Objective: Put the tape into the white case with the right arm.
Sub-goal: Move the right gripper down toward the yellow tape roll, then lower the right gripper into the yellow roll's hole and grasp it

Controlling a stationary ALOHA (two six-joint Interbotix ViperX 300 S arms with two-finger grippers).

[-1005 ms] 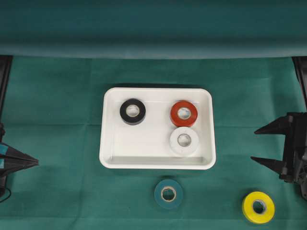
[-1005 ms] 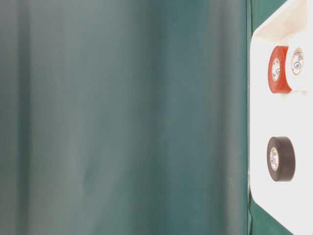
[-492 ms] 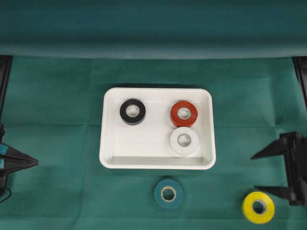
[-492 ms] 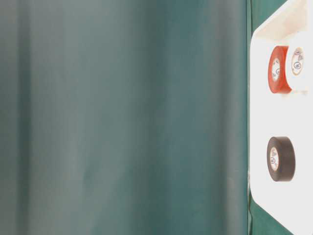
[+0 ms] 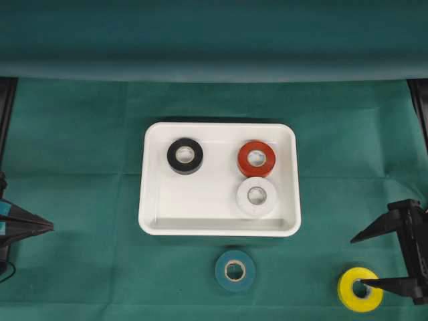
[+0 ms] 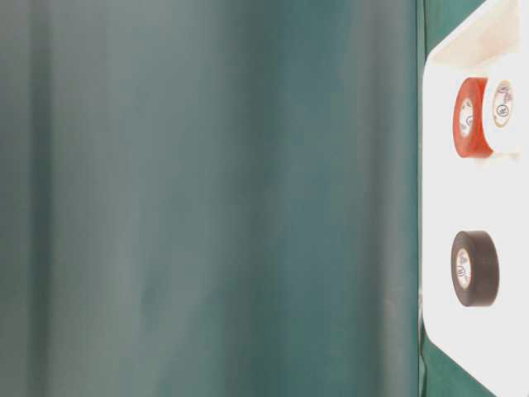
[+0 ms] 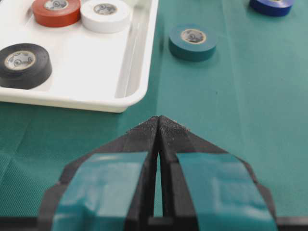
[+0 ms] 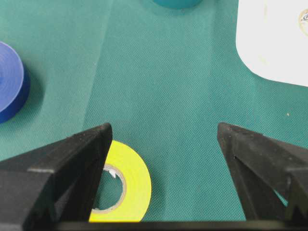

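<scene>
Overhead: right hand (image 5: pixel 359 261) spread wide, empty; one fingertip over yellow tape (image 5: pixel 360 289), which lies flat on green tabletop (image 5: pixel 80 134), outside white case (image 5: pixel 152 207). Case well off beyond fingertips, black, red, white rolls inside.

Left wrist: left hand (image 7: pixel 159 123) pressed together, empty, case just ahead.

Right wrist: yellow tape (image 8: pixel 126 187) beneath one finger (image 8: pixel 72 163); contact unclear.

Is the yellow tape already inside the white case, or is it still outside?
Outside. The yellow tape lies flat on the green cloth, apart from the white case, with one finger of the open right end effector over it.
</scene>
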